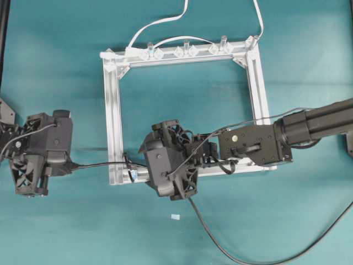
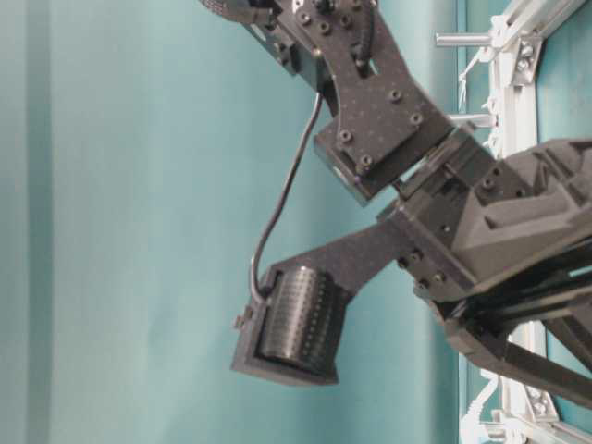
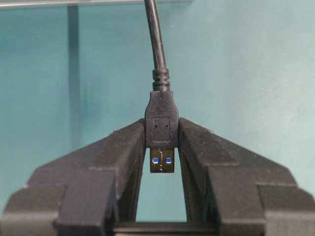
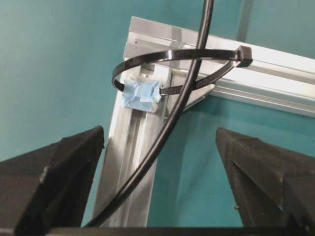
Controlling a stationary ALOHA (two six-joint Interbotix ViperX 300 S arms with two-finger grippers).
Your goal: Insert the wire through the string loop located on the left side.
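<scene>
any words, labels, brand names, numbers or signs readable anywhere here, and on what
None can be read in any view.
Black rectangular USB plug of the long thin black wire, clamped in the left gripper: only a plain embossed rectangle, no letters.
Pale-blue tape tab at the base of the thin dark string loop: blank.
Silver aluminium frame: no markings visible.
Black arm housings: no label legible.
</scene>
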